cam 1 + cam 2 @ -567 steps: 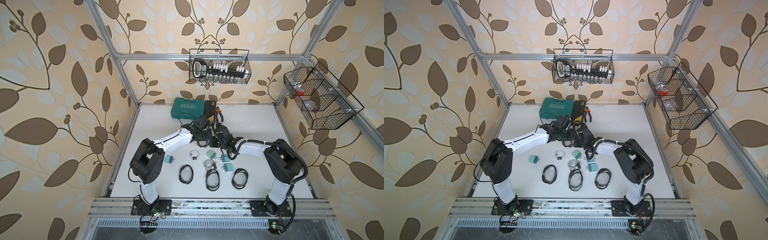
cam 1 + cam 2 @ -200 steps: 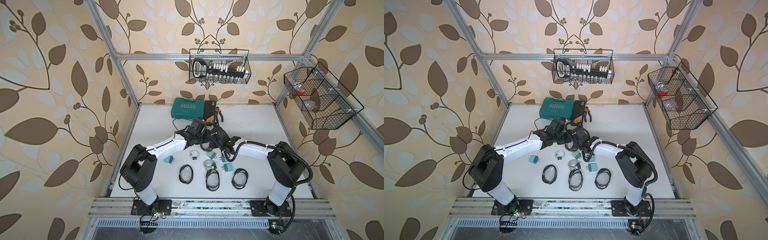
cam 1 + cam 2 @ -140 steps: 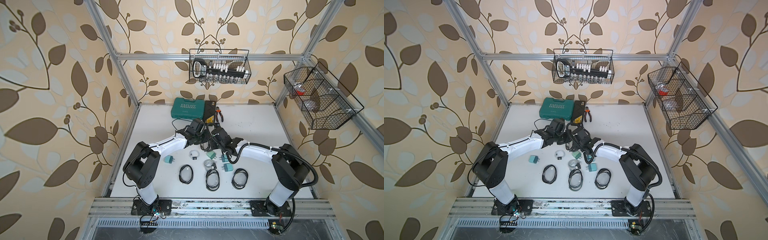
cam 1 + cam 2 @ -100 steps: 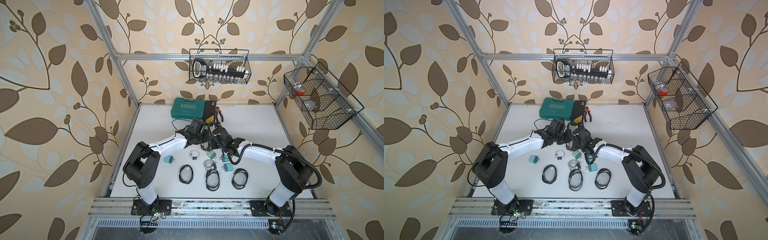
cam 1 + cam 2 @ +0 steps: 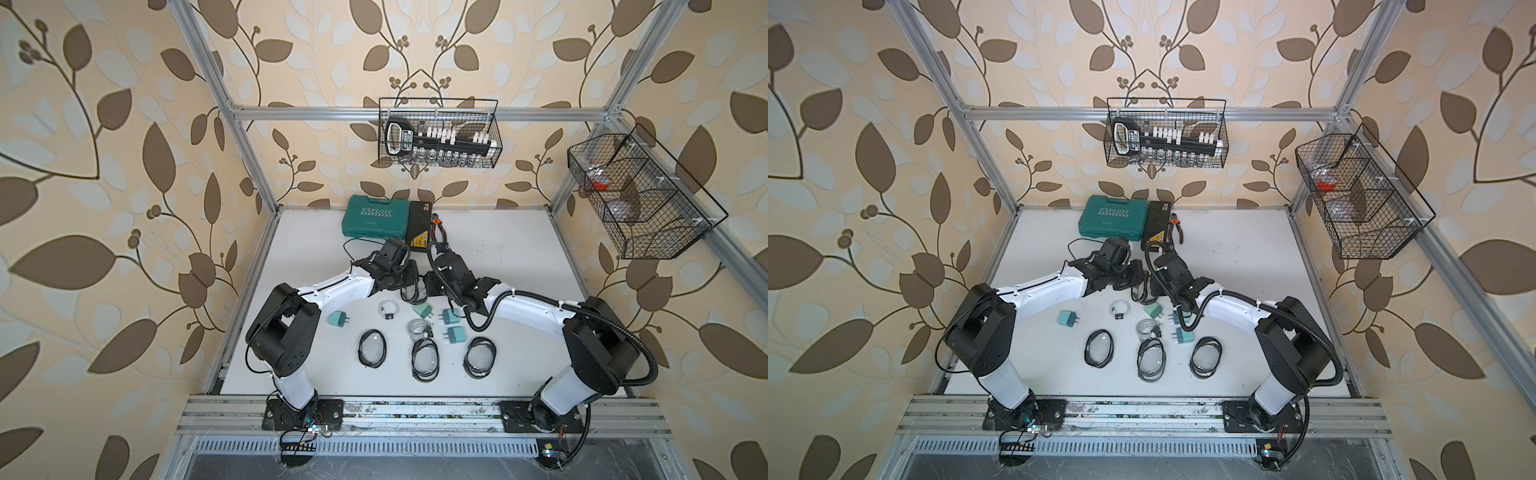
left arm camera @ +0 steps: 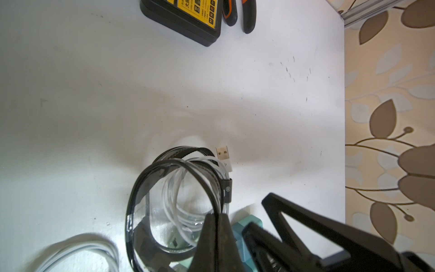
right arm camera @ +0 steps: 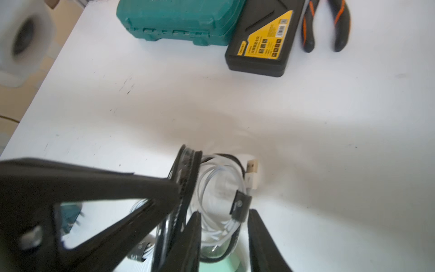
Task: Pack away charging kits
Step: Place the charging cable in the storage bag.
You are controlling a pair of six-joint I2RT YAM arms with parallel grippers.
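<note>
Step in hand: a coiled white cable [image 6: 175,212] is being settled into a small oval clear pouch with a black zip rim [image 6: 138,190], judging by how both end effectors meet at it.
Left end effector [image 6: 216,226]: closed tight on the pouch's rim, so the mouth is held up and open over the middle of the tabletop [image 5: 498,249].
Right end effector [image 7: 224,213]: jaws parted a little, one on each side of the cable's black strap [image 7: 240,207]; nothing is gripped.
Cable: most of the coil lies inside the pouch, while the metal USB plug [image 6: 222,153] juts past the rim.
Doing it well: the plug should be nudged inside before the zip is attempted. The rim grip should be held steady while the right end effector is drawn straight back, so the coil is not dragged out.
Risk: a strand could be caught in the zip.
Other pouches [image 5: 372,348]: three lie in a row near the front edge. They appear empty, though the middle one cannot be read for certain.
Loose parts: four small teal cube plug adapters [image 5: 337,320] and two loose coiled cables [image 5: 388,309] lie between that row and the held pouch.
Large teal case [image 5: 376,216] and black flat case with a yellow label [image 5: 422,226]: shut, at the back edge, contents hidden.
</note>
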